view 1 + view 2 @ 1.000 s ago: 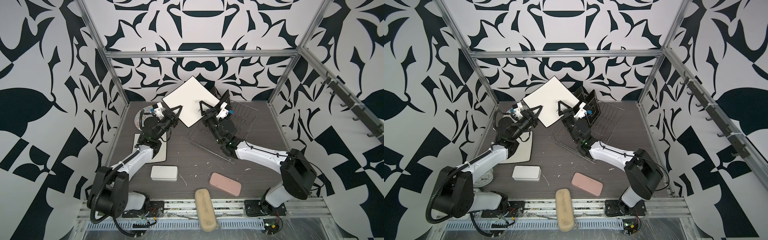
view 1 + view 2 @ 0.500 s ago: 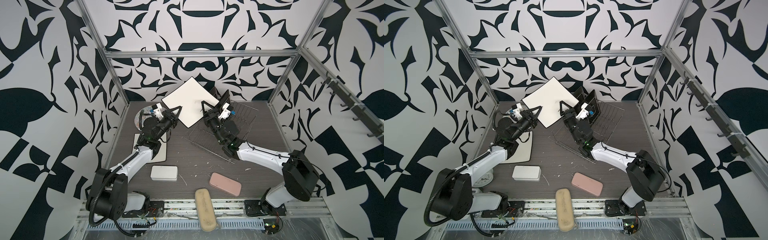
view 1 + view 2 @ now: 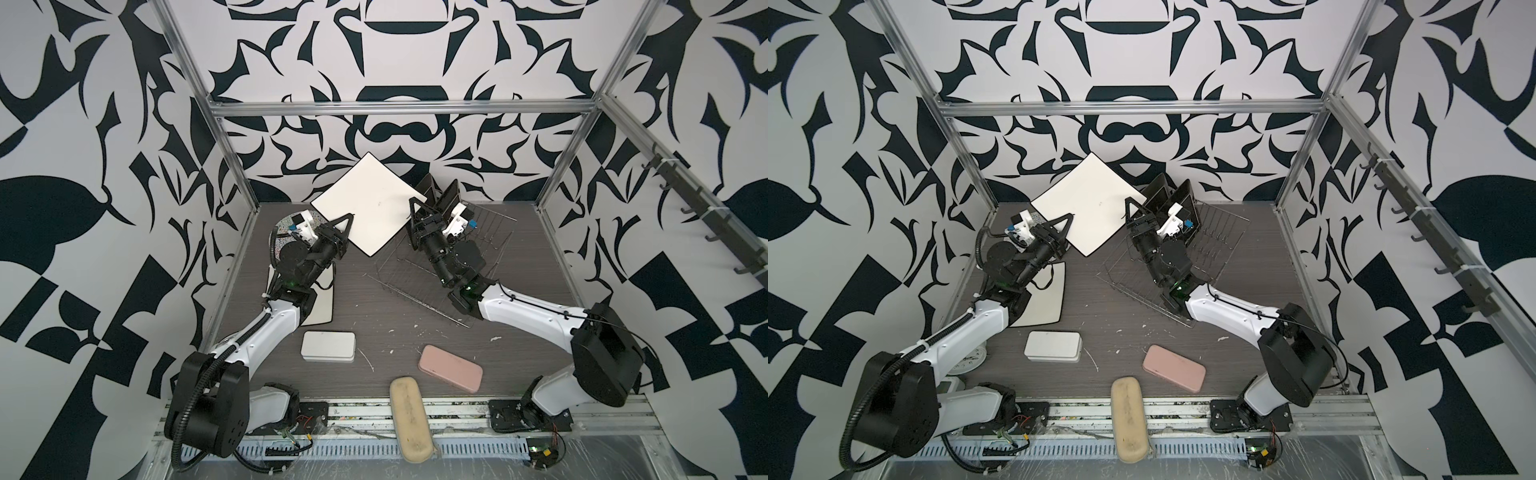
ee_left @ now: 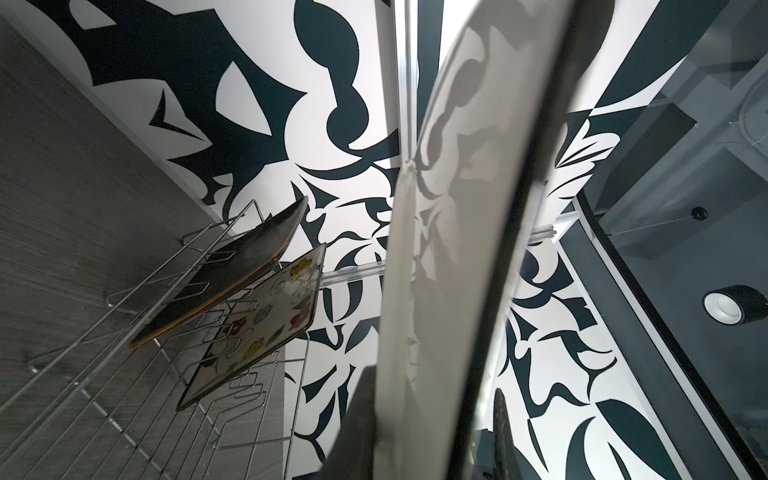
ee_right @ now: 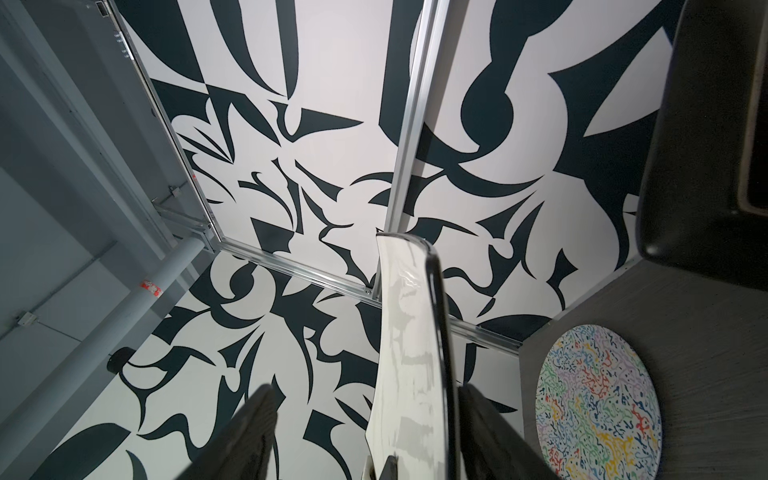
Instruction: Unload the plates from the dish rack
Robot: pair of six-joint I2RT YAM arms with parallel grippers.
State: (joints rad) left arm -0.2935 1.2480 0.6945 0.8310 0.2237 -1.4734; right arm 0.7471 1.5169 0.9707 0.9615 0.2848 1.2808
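Note:
A square white-backed plate with a dark rim (image 3: 370,208) (image 3: 1090,208) hangs tilted in the air at the back, between both arms. My left gripper (image 3: 348,219) (image 4: 428,424) is shut on its lower left edge. My right gripper (image 3: 412,203) (image 5: 365,415) is open around its right corner, with a clear gap at one finger (image 5: 249,428). The wire dish rack (image 3: 436,286) (image 4: 124,374) lies under my right arm. It holds a black plate (image 4: 232,270) and a cream flowered plate (image 4: 266,324). A round squiggle plate (image 5: 598,403) lies flat at the back left. Another square plate (image 3: 324,307) lies under my left arm.
A white tin (image 3: 328,347) and a pink case (image 3: 450,368) lie on the front of the table. A beige case (image 3: 409,419) rests across the front rail. Metal frame posts and patterned walls close in the back and sides.
My right gripper's jaws have spread apart around the plate's corner and edged slightly right. The left gripper keeps its grip, and the plate has moved a little to the left.

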